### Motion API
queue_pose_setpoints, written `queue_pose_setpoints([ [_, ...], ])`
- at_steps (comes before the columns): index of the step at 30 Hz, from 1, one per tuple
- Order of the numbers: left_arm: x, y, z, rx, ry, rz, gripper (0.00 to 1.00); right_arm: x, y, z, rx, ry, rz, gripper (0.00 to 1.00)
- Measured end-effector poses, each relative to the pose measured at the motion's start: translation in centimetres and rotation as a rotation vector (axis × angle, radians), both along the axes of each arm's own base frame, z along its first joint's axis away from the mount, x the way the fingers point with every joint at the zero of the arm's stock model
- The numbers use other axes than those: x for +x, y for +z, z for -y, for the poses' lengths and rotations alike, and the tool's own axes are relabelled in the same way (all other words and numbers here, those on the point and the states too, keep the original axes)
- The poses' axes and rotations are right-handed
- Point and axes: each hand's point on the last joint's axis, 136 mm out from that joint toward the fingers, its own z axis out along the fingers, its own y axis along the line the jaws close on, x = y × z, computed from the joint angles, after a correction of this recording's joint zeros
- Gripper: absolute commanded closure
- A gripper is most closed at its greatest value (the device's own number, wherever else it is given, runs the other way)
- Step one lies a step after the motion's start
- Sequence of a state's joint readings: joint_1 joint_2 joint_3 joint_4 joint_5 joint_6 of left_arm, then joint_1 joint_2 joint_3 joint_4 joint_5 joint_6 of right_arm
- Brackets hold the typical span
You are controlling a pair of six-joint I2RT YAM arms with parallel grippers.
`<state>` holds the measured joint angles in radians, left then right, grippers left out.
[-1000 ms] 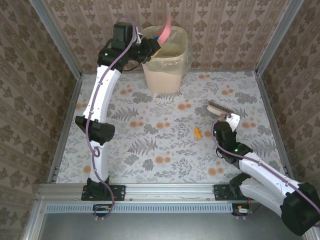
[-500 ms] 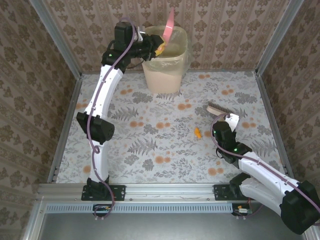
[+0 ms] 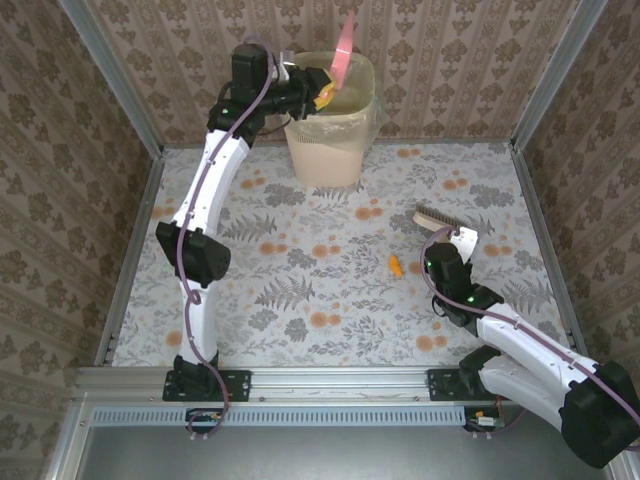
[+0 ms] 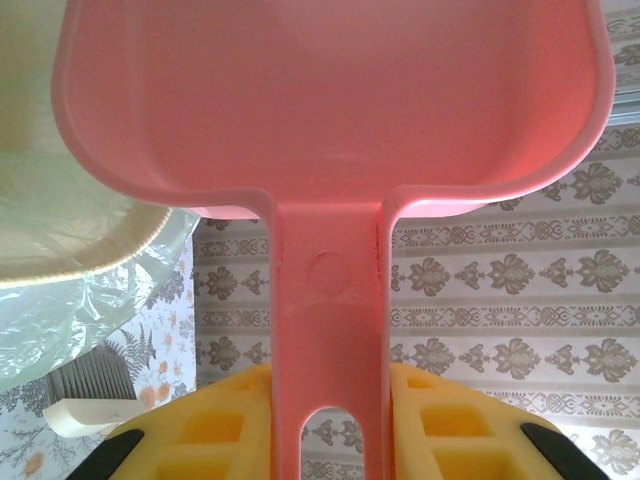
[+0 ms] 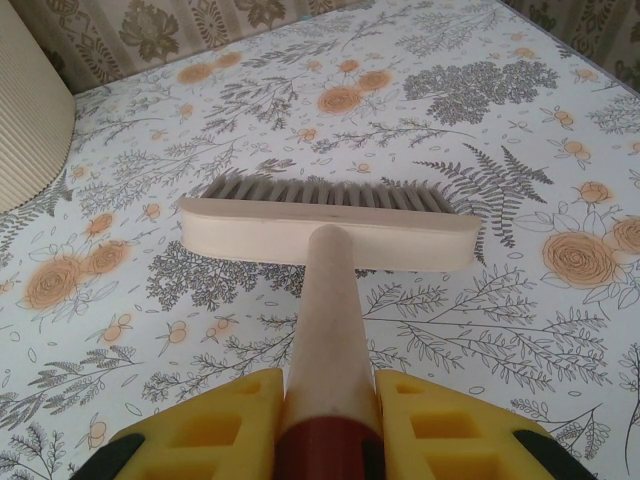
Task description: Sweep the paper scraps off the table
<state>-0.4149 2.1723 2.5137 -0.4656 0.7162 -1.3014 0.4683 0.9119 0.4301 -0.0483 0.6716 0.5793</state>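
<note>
My left gripper (image 3: 318, 98) is clamped on the handle of the pink dustpan (image 3: 345, 45), which is tipped up over the beige lined bin (image 3: 335, 140) at top centre. The pan looks empty, so I judge that load dumped. My right gripper (image 3: 458, 243) is clamped on the brush (image 3: 438, 217) handle, its head down at the bench (image 3: 300, 300) on the right. One orange paper scrap (image 3: 395, 265) lies near it at centre-right, not yet swept. I see no others.
</note>
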Motion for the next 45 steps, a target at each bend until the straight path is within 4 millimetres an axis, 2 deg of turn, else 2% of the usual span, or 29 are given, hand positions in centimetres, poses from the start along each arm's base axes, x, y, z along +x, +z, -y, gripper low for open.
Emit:
queue_pose_setpoints([
  [5,-1.6,0.1,1.7,0.029,-0.051,0.042,1.00,0.0,0.0,0.0,0.000,0.000,0.000,1.00],
  [9,-5.0,-0.3,4.7,0.080,-0.142,0.090,1.00,0.0,0.0,0.0,0.000,-0.001,0.000,1.00],
  [13,-10.6,-0.8,7.2,0.151,-0.247,0.152,1.00,-0.1,0.1,0.1,0.002,-0.002,0.002,1.00],
  [16,-15.5,-0.9,7.8,0.213,-0.300,0.221,1.00,-0.2,0.3,0.2,0.009,-0.010,0.011,1.00],
  [19,-20.0,-1.2,7.1,0.260,-0.325,0.297,1.00,-0.5,0.5,0.6,0.016,-0.035,0.018,1.00],
  [21,-22.1,-2.1,5.9,0.290,-0.321,0.323,1.00,-0.7,0.6,0.9,0.019,-0.049,0.020,1.00],
  [23,-23.0,-3.5,4.4,0.319,-0.292,0.342,1.00,-0.8,0.7,1.1,0.024,-0.060,0.027,1.00],
  [26,-23.3,-6.9,2.2,0.390,-0.231,0.332,1.00,-1.0,1.0,1.4,0.027,-0.073,0.037,1.00],
  [31,-24.5,-14.3,-1.8,0.550,-0.151,0.292,1.00,-1.2,1.3,1.8,0.042,-0.090,0.048,1.00],
  [37,-26.4,-20.9,-6.1,0.742,-0.092,0.299,1.00,-1.4,1.1,2.0,0.051,-0.105,0.044,1.00],
  [41,-27.5,-24.9,-8.1,0.828,-0.101,0.276,1.00,-1.7,1.1,2.4,0.054,-0.131,0.033,1.00],
  [45,-29.2,-28.3,-8.9,0.922,-0.160,0.284,1.00,-1.8,2.3,2.8,0.064,-0.167,0.046,1.00],
])
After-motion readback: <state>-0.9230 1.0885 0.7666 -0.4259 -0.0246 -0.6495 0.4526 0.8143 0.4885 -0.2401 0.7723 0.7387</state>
